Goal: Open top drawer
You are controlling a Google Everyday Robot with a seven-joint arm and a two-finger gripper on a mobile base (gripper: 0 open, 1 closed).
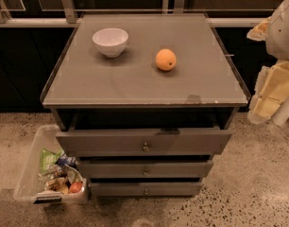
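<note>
The top drawer (144, 141) is the widest of three grey drawers in a low cabinet, with a small round brass knob (145, 147) at its centre. Its front stands a little forward of the cabinet frame, and a dark gap shows above it. The robot's arm comes in at the right edge of the camera view. Its cream-coloured gripper (271, 94) hangs to the right of the cabinet, level with the tabletop's front corner. It is well apart from the drawer and the knob and holds nothing that I can see.
Two narrower grey drawers (145, 169) sit below the top one. A white bowl (110, 41) and an orange (165, 59) rest on the cabinet top (135, 79). A clear plastic bin (33, 169) of snack packets stands on the floor at the lower left.
</note>
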